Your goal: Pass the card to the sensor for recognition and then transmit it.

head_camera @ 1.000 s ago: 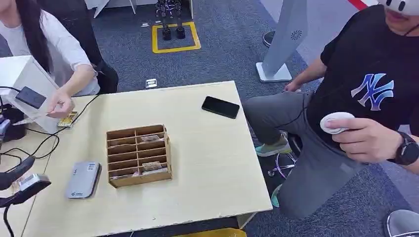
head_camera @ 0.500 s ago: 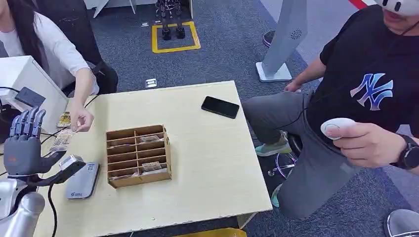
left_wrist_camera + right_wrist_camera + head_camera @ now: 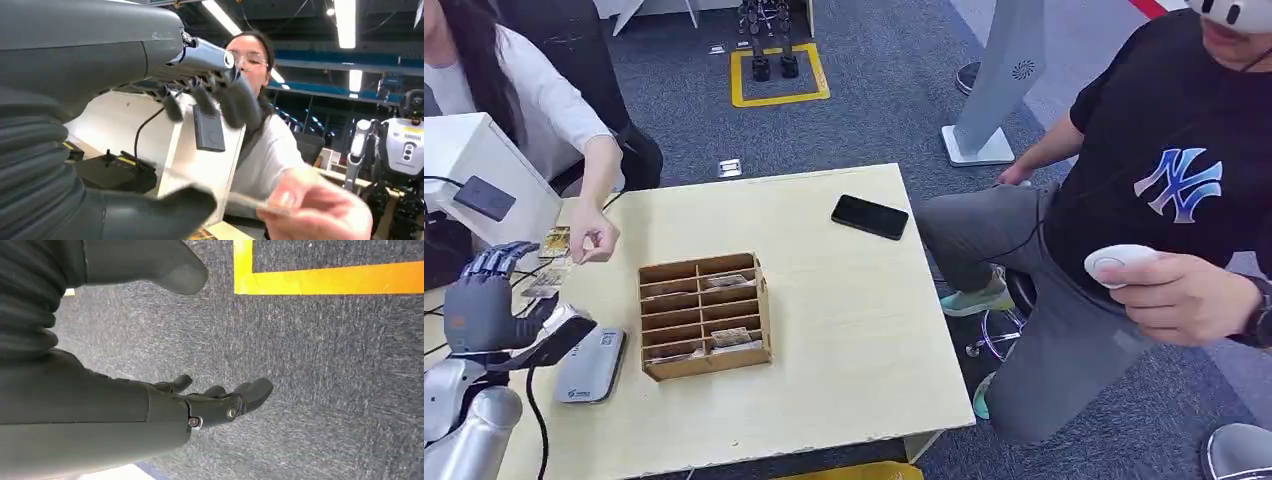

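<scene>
The left robot hand (image 3: 486,310) has lowered slightly since half a second ago, fingers spread and holding nothing, while the seated person's hand (image 3: 592,240) has drawn nearer, offering a thin pale card (image 3: 250,202) just beside the thumb. The handover looks imminent. The card is blurred, flat and light. The right robot hand (image 3: 220,402) hangs open over the floor.

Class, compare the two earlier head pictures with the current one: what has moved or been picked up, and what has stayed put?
The left hand has come into view at the table's left edge, fingers apart, holding nothing. The person's hand left the white box and now offers a card toward the robot hand. The wooden organizer, phone and grey device stayed put.
</scene>
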Robot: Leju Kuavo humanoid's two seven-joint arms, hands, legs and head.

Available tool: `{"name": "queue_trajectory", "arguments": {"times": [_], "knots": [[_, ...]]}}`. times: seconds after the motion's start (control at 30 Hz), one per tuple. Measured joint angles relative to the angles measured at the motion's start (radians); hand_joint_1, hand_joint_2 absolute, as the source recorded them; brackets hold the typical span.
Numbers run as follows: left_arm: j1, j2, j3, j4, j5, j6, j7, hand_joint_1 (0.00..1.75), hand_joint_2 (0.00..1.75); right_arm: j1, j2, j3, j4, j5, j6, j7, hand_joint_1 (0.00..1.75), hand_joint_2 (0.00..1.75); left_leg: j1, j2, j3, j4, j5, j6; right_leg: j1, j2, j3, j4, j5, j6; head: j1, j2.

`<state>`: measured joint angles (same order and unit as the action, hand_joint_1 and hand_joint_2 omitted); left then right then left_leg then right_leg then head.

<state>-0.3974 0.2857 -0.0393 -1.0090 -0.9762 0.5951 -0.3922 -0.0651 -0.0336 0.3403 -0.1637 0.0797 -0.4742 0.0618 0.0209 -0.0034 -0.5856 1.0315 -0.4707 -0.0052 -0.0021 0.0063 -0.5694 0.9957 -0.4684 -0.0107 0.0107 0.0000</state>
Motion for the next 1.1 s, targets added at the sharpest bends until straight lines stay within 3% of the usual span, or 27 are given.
{"name": "queue_trajectory", "arguments": {"times": [0.57,0.77,0.93,1.0,1.1], "knots": [[-0.003,0.006,0.000,0.013,0.010,-0.008,0.000,1.75,1.75,0.002,0.000,0.000,0.000,0.001,-0.005,-0.019,0.00,1.75,0.000,0.000,0.000,0.000,0.000,0.000,0.000,0.000,0.000,0.000,0.000,0.000,0.000,0.000],[-0.002,0.015,0.000,0.013,0.062,-0.034,-0.013,1.75,1.75,0.002,0.000,0.000,0.000,0.001,-0.005,-0.026,0.00,1.75,0.000,0.000,0.000,0.000,0.000,0.000,0.000,0.000,0.000,0.000,0.000,0.000,0.000,0.000],[0.023,0.021,0.000,-0.005,0.248,-0.152,-0.108,1.75,1.75,0.002,0.000,0.000,0.000,0.001,-0.008,-0.031,0.00,1.75,0.000,0.000,0.000,0.000,0.000,0.000,0.000,0.000,0.000,0.000,0.000,0.000,0.000,0.000],[0.038,0.017,0.001,-0.027,0.369,-0.271,-0.125,1.75,1.75,0.002,0.000,0.000,0.000,0.000,-0.008,-0.032,0.00,1.75,0.000,0.000,0.000,0.000,0.000,0.000,0.000,0.000,0.000,0.000,0.000,0.000,0.000,0.000],[0.042,0.011,0.002,-0.040,0.492,-0.453,-0.062,1.75,1.75,0.002,0.000,0.000,0.000,-0.005,-0.010,-0.032,0.00,1.75,0.000,0.000,0.000,0.000,0.000,0.000,0.000,0.000,0.000,0.000,0.000,0.000,0.000,0.000]]}}
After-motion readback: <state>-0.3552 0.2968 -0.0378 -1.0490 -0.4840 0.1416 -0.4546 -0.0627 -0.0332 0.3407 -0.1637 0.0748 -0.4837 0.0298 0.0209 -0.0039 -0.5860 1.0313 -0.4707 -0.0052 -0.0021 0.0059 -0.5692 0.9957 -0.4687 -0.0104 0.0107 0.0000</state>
